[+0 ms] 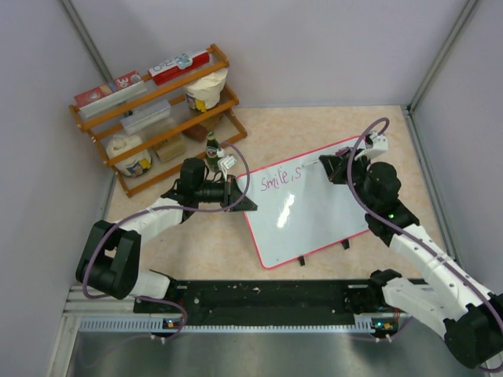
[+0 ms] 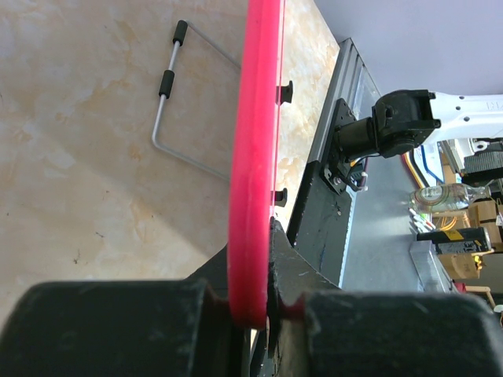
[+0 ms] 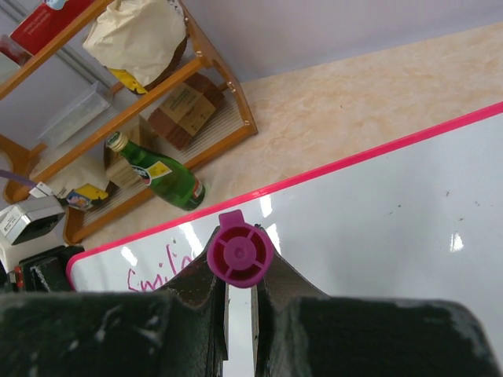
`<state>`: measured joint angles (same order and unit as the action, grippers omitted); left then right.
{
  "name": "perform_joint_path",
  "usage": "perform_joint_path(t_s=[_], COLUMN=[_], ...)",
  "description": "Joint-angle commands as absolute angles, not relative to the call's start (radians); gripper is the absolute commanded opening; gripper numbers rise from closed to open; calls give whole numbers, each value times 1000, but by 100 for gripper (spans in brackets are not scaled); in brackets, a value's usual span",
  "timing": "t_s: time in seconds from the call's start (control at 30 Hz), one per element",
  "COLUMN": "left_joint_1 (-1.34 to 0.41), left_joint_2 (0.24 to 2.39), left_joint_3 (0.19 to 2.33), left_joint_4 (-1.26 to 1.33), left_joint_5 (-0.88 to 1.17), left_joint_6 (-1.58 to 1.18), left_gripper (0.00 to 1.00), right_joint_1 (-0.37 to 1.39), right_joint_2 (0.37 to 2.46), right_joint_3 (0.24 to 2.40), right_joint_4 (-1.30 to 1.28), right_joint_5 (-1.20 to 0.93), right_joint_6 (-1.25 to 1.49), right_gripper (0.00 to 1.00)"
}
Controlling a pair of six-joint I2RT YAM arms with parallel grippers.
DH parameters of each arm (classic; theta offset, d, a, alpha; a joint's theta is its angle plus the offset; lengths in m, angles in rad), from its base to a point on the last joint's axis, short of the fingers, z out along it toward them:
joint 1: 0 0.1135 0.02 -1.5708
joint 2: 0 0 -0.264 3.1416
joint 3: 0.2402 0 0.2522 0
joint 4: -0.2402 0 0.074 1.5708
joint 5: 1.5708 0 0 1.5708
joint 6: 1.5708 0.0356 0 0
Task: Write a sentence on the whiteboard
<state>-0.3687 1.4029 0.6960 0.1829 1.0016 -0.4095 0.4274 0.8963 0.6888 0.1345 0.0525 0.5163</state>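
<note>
The whiteboard (image 1: pixel 314 216), glossy white with a red-pink frame, stands tilted in the middle of the table. The sentence (image 1: pixel 281 181) in thin magenta handwriting reads "Smile, s" near its top left. My left gripper (image 1: pixel 240 196) is shut on the board's left frame edge; the left wrist view shows the pink frame (image 2: pixel 253 157) clamped in my left gripper (image 2: pixel 259 302). My right gripper (image 1: pixel 333 169) is over the board's upper right. In the right wrist view my right gripper (image 3: pixel 240 275) is shut on a magenta marker (image 3: pixel 240 253), seen end-on above the board (image 3: pixel 377 228), right of the writing (image 3: pixel 157 271).
A wooden rack (image 1: pixel 157 110) with boxes and tubs stands at the back left, with a green bottle (image 1: pixel 211 149) in front of it, close to my left wrist. A wire stand (image 2: pixel 181 102) lies on the table behind the board. Walls close in on three sides.
</note>
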Motion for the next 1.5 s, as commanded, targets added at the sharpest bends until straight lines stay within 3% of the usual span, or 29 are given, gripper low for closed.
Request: perform_joint_path(t_s=[0.0, 1.1, 1.47], left_joint_1=[-410, -411, -414], left_joint_2=[1442, 1443, 1442], left_joint_3=[641, 640, 641], left_joint_4=[55, 54, 52], left_joint_5=[856, 854, 850], left_joint_6=[-170, -170, -169], left_gripper=[0, 0, 0], right_joint_1=[414, 414, 414], right_joint_2=[916, 790, 782], right_joint_3=[744, 555, 690], right_joint_4=[179, 64, 57], right_joint_5=[61, 21, 5], right_joint_6=[506, 479, 500], right_gripper=[0, 0, 0])
